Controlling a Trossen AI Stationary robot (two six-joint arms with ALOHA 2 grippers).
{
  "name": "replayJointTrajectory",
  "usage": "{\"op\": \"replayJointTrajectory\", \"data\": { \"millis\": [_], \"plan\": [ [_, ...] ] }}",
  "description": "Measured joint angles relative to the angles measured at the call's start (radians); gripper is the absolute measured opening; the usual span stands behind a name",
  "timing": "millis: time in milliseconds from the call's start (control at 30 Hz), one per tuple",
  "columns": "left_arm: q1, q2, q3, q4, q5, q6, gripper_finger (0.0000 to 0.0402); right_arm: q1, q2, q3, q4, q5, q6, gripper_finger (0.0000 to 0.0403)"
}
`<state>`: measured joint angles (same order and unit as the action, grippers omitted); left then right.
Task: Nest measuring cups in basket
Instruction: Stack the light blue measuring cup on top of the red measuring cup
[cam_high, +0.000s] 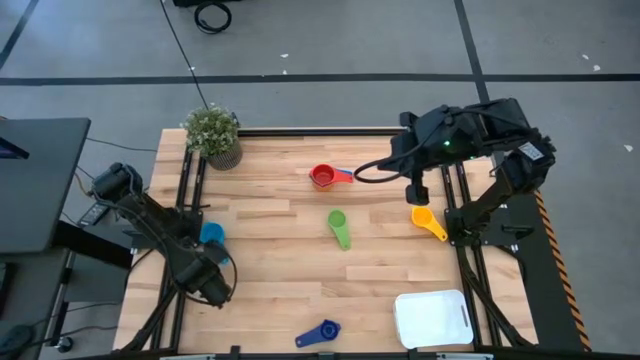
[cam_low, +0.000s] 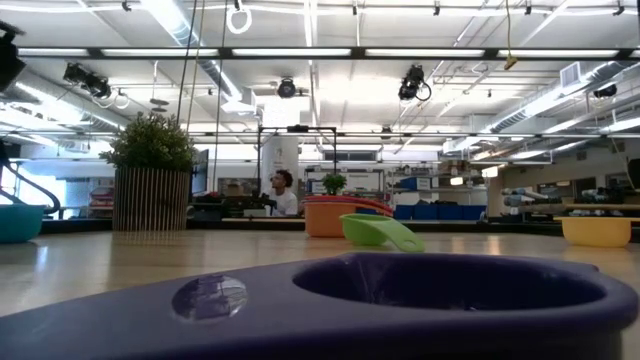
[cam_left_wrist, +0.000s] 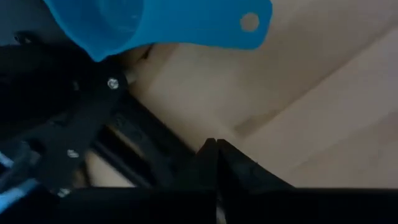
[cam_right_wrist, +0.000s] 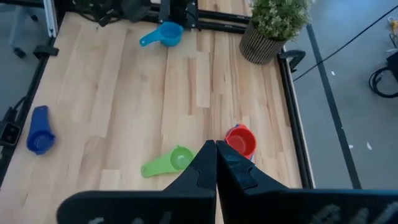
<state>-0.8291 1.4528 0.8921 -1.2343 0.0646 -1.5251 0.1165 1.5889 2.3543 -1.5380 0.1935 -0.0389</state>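
Note:
Measuring cups lie scattered on the wooden table: a light blue cup (cam_high: 212, 233) by the left edge, a red one (cam_high: 322, 176) far centre, a green one (cam_high: 338, 226) mid-table, a yellow-orange one (cam_high: 428, 221) at right and a dark blue one (cam_high: 318, 333) at the near edge. The white basket (cam_high: 432, 318) sits at the near right. My left gripper (cam_left_wrist: 216, 152) is shut and empty just on the near side of the light blue cup (cam_left_wrist: 155, 22), apart from it. My right gripper (cam_right_wrist: 216, 152) hangs shut and empty high over the far right, above the red cup (cam_right_wrist: 241, 140).
A potted plant (cam_high: 213, 135) stands at the far left corner. Black frame rails (cam_high: 190, 200) run along the table's left and right sides. Bare wood lies between the cups in the middle. In the low view the dark blue cup (cam_low: 400, 300) fills the foreground.

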Motion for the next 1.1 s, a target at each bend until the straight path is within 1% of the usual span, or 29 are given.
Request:
{"op": "replayJointTrajectory", "data": {
  "millis": [133, 267, 567, 667, 767, 900, 1100],
  "plan": [
    [0.000, 0.008, 0.000, 0.004, -0.005, -0.120, 0.0004, 0.000, 0.011, 0.000, 0.005, -0.001, -0.009, 0.0003],
    [0.000, 0.025, 0.000, 0.015, 0.013, -0.186, 0.0002, 0.000, 0.016, 0.000, 0.012, -0.004, -0.023, 0.0003],
    [0.001, 0.102, 0.000, 0.040, 0.008, -0.219, 0.0001, 0.000, 0.016, 0.000, 0.019, -0.005, -0.040, 0.0003],
    [0.009, 0.140, 0.000, 0.032, -0.021, -0.225, 0.0001, 0.000, 0.016, 0.000, 0.019, -0.005, -0.043, 0.0003],
    [0.029, 0.174, 0.000, 0.013, -0.075, -0.249, 0.0001, 0.000, 0.016, 0.000, 0.019, -0.006, -0.043, 0.0003],
    [0.073, 0.203, 0.000, 0.013, -0.157, -0.241, 0.0001, 0.000, 0.016, 0.000, 0.019, -0.006, -0.043, 0.0003],
    [0.148, 0.258, 0.000, 0.037, -0.206, -0.106, 0.0000, 0.000, 0.016, 0.000, 0.019, -0.006, -0.044, 0.0003]
  ]
}}
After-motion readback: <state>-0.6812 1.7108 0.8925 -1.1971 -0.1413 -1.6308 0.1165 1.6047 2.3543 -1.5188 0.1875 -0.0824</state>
